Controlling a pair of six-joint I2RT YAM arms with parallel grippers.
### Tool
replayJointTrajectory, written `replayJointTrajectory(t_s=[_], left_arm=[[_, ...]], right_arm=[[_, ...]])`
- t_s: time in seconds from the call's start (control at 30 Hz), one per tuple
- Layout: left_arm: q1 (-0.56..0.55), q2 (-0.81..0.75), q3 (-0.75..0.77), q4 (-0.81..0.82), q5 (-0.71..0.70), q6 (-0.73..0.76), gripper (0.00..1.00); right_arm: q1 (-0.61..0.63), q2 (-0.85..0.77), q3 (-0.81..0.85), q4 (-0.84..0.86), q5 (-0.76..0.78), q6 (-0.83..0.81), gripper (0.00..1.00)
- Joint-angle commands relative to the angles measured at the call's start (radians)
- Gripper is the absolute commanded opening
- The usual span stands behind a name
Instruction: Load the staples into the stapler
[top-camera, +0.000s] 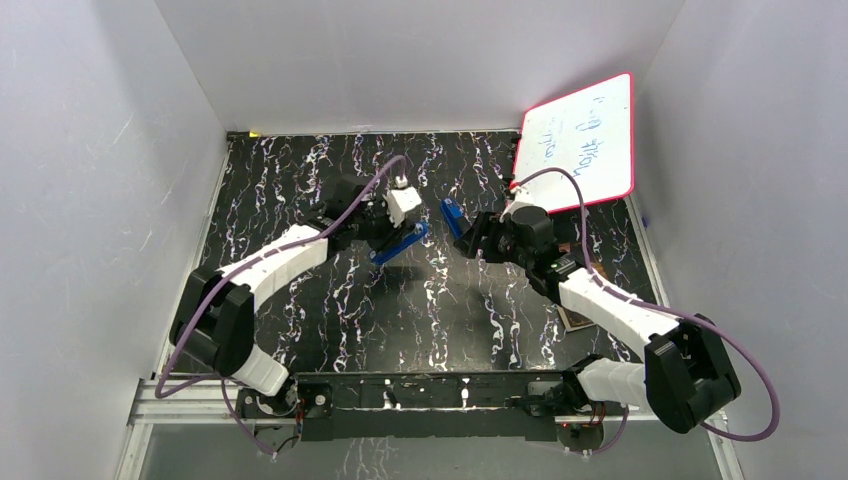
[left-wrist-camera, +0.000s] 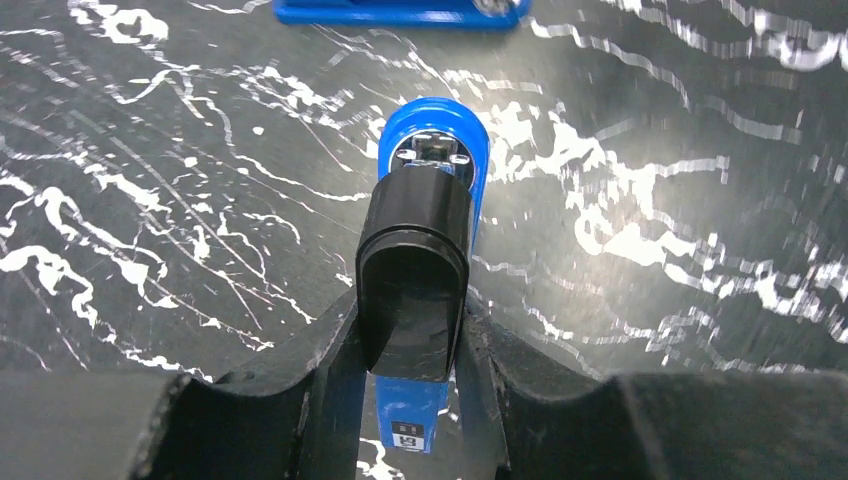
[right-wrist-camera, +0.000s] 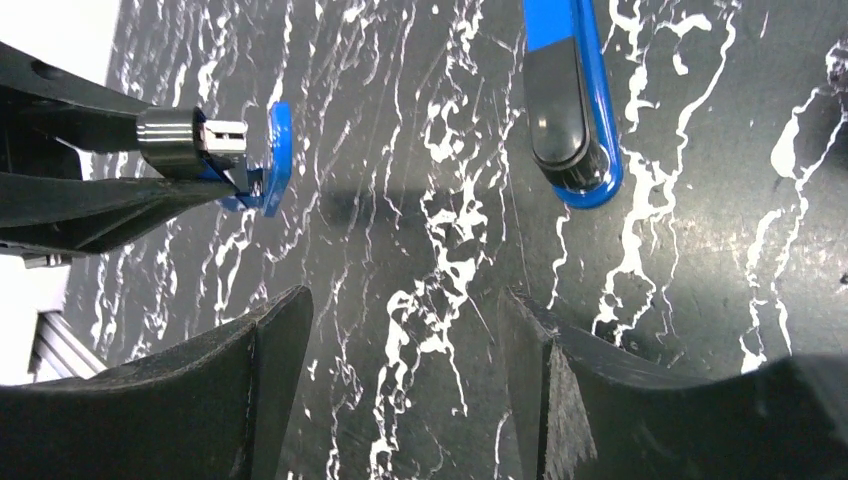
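Observation:
My left gripper (left-wrist-camera: 412, 330) is shut on a blue stapler (left-wrist-camera: 432, 150), its jaws pressed on either side of the stapler's black top. In the top view the stapler (top-camera: 400, 243) lies slantwise mid-table at the left gripper (top-camera: 385, 235). A second blue piece with a black pad (right-wrist-camera: 570, 100) lies apart from it, also seen as the second blue piece (top-camera: 452, 215) and along the top edge of the left wrist view (left-wrist-camera: 400, 12). My right gripper (right-wrist-camera: 405, 320) stands open over bare table, nothing between its fingers. The staples are not in view.
A red-framed whiteboard (top-camera: 585, 140) leans at the back right corner. A small brownish item (top-camera: 577, 318) lies under the right forearm. White walls close the table on three sides. The tabletop (top-camera: 440, 320) is black marble-patterned.

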Motion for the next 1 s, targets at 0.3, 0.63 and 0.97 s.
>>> replayJointTrajectory(t_s=[0.3,0.63,0.97], left_arm=[[0.002,-0.203,-0.21,0.496,-0.015,-0.572,0.04],[-0.021,-0.227,-0.316,0.678,0.052,-0.699,0.0],[-0.065,-0.219,-0.33,0.724,0.076,-0.659,0.0]], right_arm=[[-0.006,-0.052,0.001,0.28,0.1,0.064,0.85],[-0.015,0.082,0.098,0.357,-0.052,0.06,0.77],[-0.001,0.2,0.167,0.333,-0.052,0.125,0.68]])
